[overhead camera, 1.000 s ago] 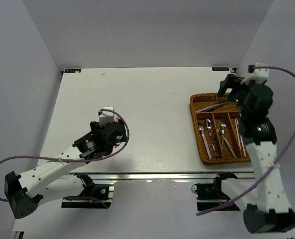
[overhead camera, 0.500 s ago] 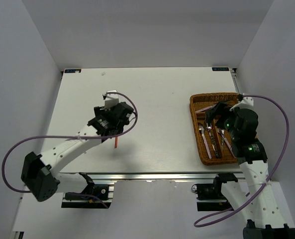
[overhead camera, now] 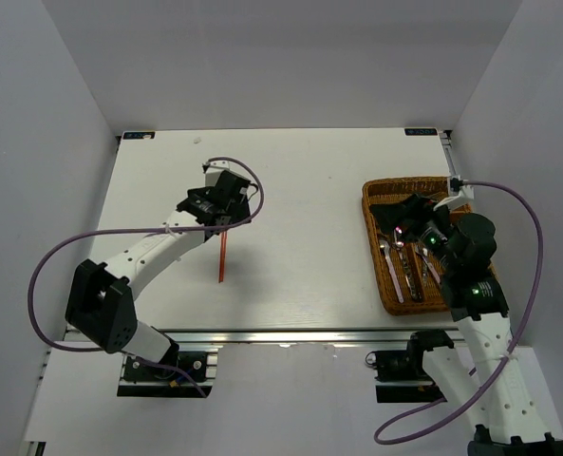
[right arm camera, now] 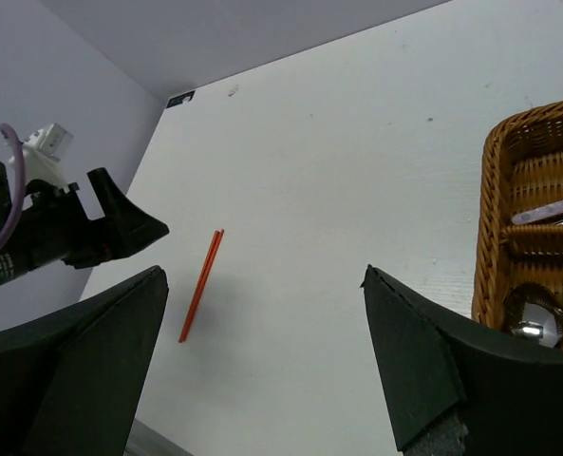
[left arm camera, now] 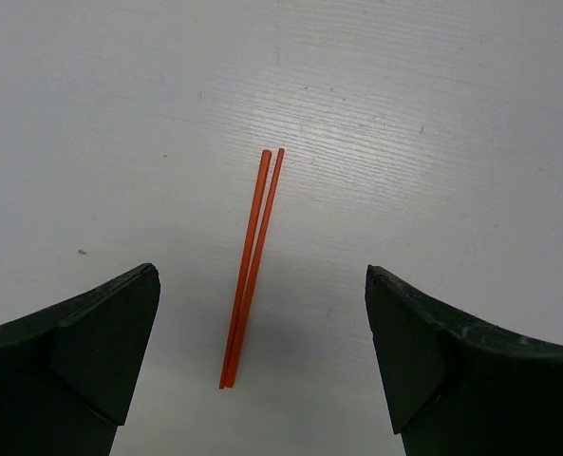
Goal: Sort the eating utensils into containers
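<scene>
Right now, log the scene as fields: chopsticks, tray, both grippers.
chopsticks: red-orange pair, flat on table, outside tray
tray: wicker, right side, holds cutlery
left gripper: open, above chopsticks, not touching
right gripper: open, empty, over tray

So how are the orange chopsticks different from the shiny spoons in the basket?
The orange chopsticks are bright orange all over; the spoons have shiny silver bowls. The chopsticks are thin straight sticks, while the spoons are round at one end. The chopsticks lie on the bare white table, outside the basket; the spoons lie inside its narrow compartments. Both are eating tools, lying down, and nothing is holding them.
</scene>
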Controlling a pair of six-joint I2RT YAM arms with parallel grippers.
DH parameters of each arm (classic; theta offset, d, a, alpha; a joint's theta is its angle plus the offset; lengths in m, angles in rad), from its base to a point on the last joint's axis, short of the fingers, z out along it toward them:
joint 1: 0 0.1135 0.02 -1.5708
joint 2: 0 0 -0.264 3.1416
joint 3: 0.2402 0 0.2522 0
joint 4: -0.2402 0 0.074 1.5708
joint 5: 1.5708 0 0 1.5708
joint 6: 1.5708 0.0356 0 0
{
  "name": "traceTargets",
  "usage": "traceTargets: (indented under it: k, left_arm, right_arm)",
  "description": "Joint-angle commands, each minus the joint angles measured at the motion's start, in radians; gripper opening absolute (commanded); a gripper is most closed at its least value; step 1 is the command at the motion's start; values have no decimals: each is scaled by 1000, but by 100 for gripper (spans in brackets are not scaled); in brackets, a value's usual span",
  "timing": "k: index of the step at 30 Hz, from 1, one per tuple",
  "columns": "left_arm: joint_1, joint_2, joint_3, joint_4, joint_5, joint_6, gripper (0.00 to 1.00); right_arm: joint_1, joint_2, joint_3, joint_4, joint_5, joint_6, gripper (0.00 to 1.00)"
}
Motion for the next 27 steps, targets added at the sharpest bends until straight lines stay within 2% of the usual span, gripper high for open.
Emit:
traceTargets:
  k: [1, 4, 8, 18, 27]
  left_arm:
    - [53, -46, -40, 56, 127, 26, 98]
    - [73, -4, -37, 60, 160, 26, 98]
    - [92, 63, -32, 73, 204, 18, 82]
    - [129, 232, -22, 104, 255, 7, 51]
    - [130, 281, -51, 133, 285, 4, 50]
  right_arm:
    - [4, 10, -2, 76, -13, 55, 88]
    - [4, 89, 24, 15, -63, 49, 81]
    - [13, 143, 26, 13, -103, 43, 72]
    - [86, 140, 11, 10, -59, -8, 68]
    - [105, 131, 1, 15, -37, -19, 68]
